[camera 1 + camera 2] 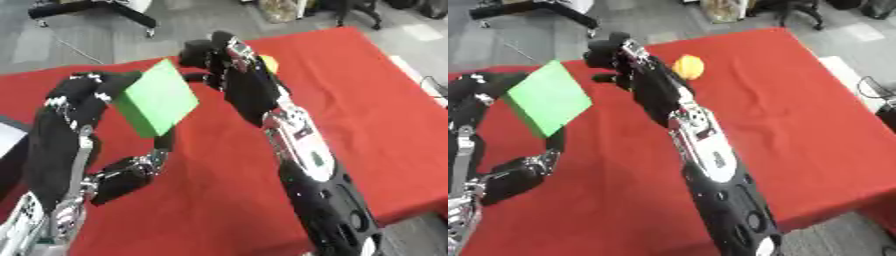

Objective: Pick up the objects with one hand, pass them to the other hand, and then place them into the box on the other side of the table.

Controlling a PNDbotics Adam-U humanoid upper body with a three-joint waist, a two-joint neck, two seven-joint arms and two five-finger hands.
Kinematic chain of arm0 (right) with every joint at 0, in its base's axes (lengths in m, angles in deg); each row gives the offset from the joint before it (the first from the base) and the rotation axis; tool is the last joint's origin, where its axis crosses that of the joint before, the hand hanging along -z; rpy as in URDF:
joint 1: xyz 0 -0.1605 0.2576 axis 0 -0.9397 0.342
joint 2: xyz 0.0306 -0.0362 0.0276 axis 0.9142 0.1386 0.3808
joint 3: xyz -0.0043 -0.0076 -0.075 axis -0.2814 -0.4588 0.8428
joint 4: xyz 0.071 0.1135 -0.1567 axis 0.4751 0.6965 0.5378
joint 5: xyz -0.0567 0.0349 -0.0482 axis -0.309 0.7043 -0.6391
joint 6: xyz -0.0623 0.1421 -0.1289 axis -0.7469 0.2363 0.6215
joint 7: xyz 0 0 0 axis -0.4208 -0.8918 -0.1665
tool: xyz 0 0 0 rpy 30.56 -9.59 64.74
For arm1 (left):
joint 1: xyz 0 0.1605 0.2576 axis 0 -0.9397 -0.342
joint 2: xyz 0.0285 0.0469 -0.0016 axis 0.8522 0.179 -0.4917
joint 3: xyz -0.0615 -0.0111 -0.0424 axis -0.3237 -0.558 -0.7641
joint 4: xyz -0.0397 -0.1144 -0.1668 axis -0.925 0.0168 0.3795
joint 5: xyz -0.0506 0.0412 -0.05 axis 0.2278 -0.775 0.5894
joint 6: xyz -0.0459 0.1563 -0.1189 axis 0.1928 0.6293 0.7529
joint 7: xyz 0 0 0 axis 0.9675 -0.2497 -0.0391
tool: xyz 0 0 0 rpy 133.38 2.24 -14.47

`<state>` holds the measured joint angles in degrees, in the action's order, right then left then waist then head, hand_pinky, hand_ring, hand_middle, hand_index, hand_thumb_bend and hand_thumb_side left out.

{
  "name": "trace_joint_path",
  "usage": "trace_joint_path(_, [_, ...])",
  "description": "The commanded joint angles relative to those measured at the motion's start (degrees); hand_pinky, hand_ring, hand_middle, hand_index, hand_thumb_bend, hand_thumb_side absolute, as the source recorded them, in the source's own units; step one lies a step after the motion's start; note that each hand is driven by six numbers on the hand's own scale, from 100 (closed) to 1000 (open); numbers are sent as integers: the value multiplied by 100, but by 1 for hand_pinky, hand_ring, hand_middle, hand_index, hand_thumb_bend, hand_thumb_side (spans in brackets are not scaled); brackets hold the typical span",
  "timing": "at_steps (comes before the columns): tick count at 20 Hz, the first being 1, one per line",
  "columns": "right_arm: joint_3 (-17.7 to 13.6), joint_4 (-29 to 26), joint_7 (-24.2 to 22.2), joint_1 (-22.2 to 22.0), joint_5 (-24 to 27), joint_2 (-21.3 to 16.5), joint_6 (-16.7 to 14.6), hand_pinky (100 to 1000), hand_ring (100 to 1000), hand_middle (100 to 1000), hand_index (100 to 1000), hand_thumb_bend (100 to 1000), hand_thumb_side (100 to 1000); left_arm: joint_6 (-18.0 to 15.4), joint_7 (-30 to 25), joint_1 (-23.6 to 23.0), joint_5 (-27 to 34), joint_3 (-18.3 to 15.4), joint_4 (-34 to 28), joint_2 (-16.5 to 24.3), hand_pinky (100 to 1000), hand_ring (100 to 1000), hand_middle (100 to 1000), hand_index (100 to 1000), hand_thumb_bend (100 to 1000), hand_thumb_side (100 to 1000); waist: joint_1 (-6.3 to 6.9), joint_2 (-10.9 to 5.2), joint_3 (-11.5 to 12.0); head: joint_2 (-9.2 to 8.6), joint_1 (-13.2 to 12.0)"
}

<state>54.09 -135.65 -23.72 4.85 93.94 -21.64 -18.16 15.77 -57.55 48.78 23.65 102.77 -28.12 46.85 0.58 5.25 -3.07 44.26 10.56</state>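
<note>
A green block is held up above the red table, tilted on one corner. My left hand is shut on it, with fingers at its upper left edge and the thumb under its lower corner. My right hand hangs just right of the block's upper edge, open with relaxed fingers; a small gap separates it from the block in the right eye view. A yellow round object lies on the cloth behind the right hand, largely hidden by that hand in the left eye view.
The table's right edge and near right corner drop to grey floor. A black chair base stands on the floor beyond the far edge. Something white shows at the left border.
</note>
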Motion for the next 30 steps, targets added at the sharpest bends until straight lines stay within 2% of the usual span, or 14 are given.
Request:
trace_joint_path(1, [-138, -159, 211, 145, 16, 90, -25, 828, 852, 742, 792, 106, 880, -68, 103, -18, -62, 16, -167, 44, 662, 578, 568, 637, 100, 397, -30, -52, -2, -14, -17])
trace_joint_path(7, [-657, -540, 725, 242, -222, 104, -224, 830, 843, 735, 794, 108, 861, -135, 412, -297, -246, -38, -173, 56, 661, 580, 569, 640, 100, 384, 10, -57, 5, -14, -195])
trace_joint_path(10, [-970, -757, 1077, 219, -489, 68, -270, 830, 839, 729, 791, 104, 849, -121, 642, -466, -385, -182, -173, 93, 663, 579, 568, 643, 100, 366, 34, -57, 13, -14, -383])
trace_joint_path(12, [-1144, -890, 1269, 168, -686, 22, -281, 830, 838, 725, 784, 100, 838, -59, 846, -554, -461, -362, -173, 127, 665, 579, 569, 645, 100, 351, 54, -55, 24, -14, -567])
trace_joint_path(15, [-1362, -1065, 1450, 34, -1026, -100, -288, 828, 835, 716, 773, 100, 826, 214, 1215, -679, -427, -810, -173, 268, 664, 582, 571, 645, 100, 336, 90, -58, 40, -14, -1019])
trace_joint_path(16, [-1397, -1101, 1467, 1, -1106, -124, -285, 828, 836, 716, 768, 100, 808, 299, 1299, -704, -380, -916, -173, 318, 667, 587, 575, 649, 100, 297, 98, -58, 40, -14, -1122])
trace_joint_path(19, [-1533, -1214, 1235, -230, -1537, -312, -322, 829, 844, 721, 765, 100, 804, 911, 1232, -937, -135, -1499, -173, 672, 685, 614, 601, 669, 100, 208, 155, -55, 30, -14, -1814])
trace_joint_path(22, [-1669, -1331, 850, -477, -1806, -361, -380, 828, 845, 721, 763, 100, 804, 1643, 562, -1182, 112, -1954, -173, 1022, 696, 643, 629, 692, 100, 202, 197, -43, -4, -14, -2204])
trace_joint_path(26, [-1828, -1446, 655, -714, -1878, -368, -410, 827, 846, 721, 763, 100, 804, 2646, -301, -1396, 409, -2423, -173, 1402, 694, 650, 635, 694, 100, 192, 248, -33, -46, -14, -2418])
trace_joint_path(30, [-1895, -1498, 658, -806, -1881, -377, -404, 827, 846, 721, 762, 100, 802, 3539, -1067, -1536, 518, -2727, -53, 1822, 695, 645, 631, 693, 100, 176, 296, -33, -85, -14, -2364])
